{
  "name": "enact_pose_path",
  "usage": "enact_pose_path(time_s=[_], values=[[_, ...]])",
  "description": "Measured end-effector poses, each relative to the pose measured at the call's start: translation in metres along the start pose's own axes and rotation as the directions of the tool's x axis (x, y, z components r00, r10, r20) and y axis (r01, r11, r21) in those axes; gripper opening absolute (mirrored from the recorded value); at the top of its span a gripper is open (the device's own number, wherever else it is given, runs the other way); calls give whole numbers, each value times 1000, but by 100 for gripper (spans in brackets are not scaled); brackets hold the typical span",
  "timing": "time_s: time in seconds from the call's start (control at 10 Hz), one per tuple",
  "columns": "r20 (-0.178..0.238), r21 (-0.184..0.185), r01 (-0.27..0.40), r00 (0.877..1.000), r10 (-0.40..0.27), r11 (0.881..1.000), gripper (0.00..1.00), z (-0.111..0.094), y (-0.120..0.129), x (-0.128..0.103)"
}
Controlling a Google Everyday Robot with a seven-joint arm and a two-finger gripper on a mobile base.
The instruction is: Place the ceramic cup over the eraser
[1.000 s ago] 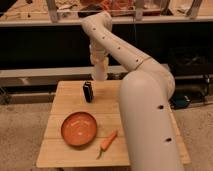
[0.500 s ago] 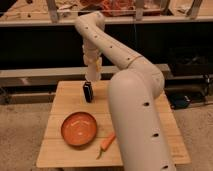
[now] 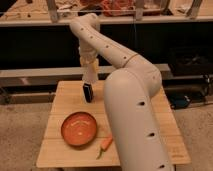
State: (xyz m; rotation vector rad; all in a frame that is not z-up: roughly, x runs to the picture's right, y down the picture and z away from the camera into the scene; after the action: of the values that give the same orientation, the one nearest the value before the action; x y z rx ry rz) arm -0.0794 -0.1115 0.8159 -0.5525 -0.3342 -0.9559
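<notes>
While the gripper point(image 3: 90, 69) hangs over the table point(image 3: 60, 150), it is closed around the cup point(image 3: 90, 77).
The cup is just above the upright eraser point(image 3: 88, 93); a bowl point(image 3: 79, 128) and carrot point(image 3: 105, 144) lie nearer the front.

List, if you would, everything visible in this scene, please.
ceramic cup: one, cream-white, in the air just above the eraser
eraser: one, black, upright, back middle of the table
bowl: one, orange, front left of the table
carrot: one, orange with green end, right of the bowl
table: one, pale wood, centre
arm: one, cream-white, arching from front right
pincer: one, above the eraser, holding the ceramic cup
</notes>
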Motion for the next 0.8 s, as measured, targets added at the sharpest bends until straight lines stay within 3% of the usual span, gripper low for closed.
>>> enact_pose_path(time_s=[0.8], values=[[20, -14, 33, 999, -33, 999, 0, 7, -6, -14]])
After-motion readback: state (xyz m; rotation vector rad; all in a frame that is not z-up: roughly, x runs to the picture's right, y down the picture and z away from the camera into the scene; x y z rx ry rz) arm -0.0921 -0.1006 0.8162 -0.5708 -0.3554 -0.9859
